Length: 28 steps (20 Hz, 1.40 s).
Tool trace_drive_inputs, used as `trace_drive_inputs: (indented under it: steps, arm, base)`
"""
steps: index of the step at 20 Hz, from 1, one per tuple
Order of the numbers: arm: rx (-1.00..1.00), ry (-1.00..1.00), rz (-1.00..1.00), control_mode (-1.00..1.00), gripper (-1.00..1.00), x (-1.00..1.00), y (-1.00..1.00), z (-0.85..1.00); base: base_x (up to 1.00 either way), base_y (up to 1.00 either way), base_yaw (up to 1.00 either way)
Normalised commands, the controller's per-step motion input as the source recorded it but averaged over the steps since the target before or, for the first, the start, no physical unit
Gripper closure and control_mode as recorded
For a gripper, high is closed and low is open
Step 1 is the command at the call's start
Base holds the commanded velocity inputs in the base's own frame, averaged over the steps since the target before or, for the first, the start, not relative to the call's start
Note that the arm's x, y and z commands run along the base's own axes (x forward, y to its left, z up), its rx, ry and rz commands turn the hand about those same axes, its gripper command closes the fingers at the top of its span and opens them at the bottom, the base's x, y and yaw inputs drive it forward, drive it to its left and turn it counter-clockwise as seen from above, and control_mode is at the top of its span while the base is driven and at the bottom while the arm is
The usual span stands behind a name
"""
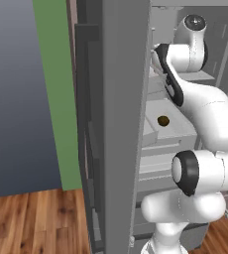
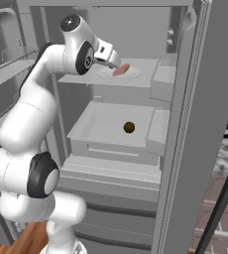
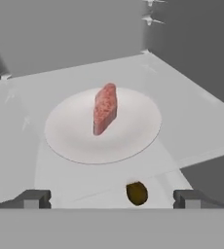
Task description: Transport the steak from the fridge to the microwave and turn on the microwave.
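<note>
The fridge (image 2: 136, 34) stands open with my arm reaching into it. The steak (image 3: 105, 108), a pinkish-red slab, lies on a round white plate (image 3: 70, 141) on the upper shelf, also seen as steak (image 2: 121, 69) from the right base view. My gripper (image 3: 111, 199) is open, a short way in front of the plate and above shelf level, with nothing between its fingertips (image 3: 33, 198). From the right base view the gripper (image 2: 114, 63) hangs just left of the steak and is not touching it. The microwave is out of view.
A small dark brown-yellow round item (image 2: 129, 127) lies in the pale open drawer (image 2: 86, 134) below the shelf. The thick grey fridge door (image 1: 121, 109) stands edge-on left of the arm. A shelf side wall (image 2: 163, 79) stands right of the plate.
</note>
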Motion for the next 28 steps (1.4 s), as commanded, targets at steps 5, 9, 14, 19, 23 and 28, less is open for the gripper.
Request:
trace_drive_inputs:
  steps: [5, 9, 14, 19, 23, 28]
  arm:
    - [-0.04, 0.0, 0.0, -1.0, -1.0, 0.51, 0.0, -0.32]
    - [-0.03, 0.0, 0.0, -1.0, -1.0, 0.47, -0.08, -0.27]
    - [-0.01, 0.0, 0.0, -1.0, -1.0, 0.47, -0.11, -0.22]
    - [0.0, 0.0, 0.0, -1.0, -1.0, 0.51, -0.06, -0.09]
    - [0.0, 0.01, 0.0, -1.0, -1.0, 0.48, -0.07, 0.0]
    - [0.0, 0.0, 0.0, -1.0, -1.0, 0.42, -0.09, -0.08]
  base:
    - [0.0, 0.0, 0.0]
    - [0.0, 0.0, 0.0]
    - [0.0, 0.0, 0.0]
    - [0.0, 0.0, 0.0]
    - [0.0, 0.0, 0.0]
    - [0.0, 0.0, 0.0]
